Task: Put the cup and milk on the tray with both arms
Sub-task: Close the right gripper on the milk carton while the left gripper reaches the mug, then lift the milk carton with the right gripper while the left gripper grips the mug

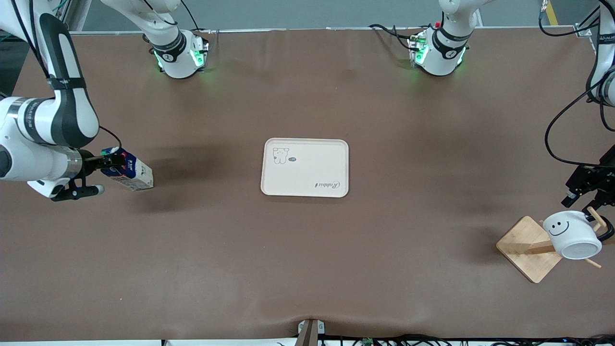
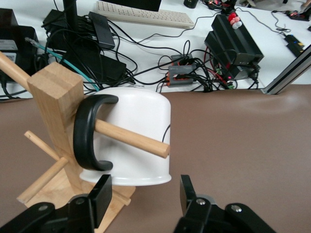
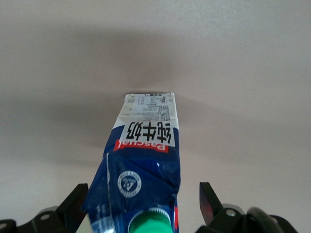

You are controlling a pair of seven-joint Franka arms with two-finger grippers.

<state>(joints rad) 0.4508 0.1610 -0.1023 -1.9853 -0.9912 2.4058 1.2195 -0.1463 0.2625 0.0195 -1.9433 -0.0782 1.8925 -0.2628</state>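
Blue-white milk (image 3: 146,170) upright betw. open right gripper (image 3: 143,213) fingers; left gripper (image 2: 143,194) open beside cup (image 2: 131,138).

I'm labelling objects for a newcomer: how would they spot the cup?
Go to the left arm's end of the table, to the wooden rack. The cup hangs by its black handle on a rack peg; it is white, with a black smiley face.

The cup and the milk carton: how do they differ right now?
The cup is round and white with a smiley face; the milk carton is boxy, blue and white, with a green cap. The cup hangs by its black handle on a wooden rack peg, while the carton stands on the table. Shared: neither is on the tray, and an open gripper is at each.
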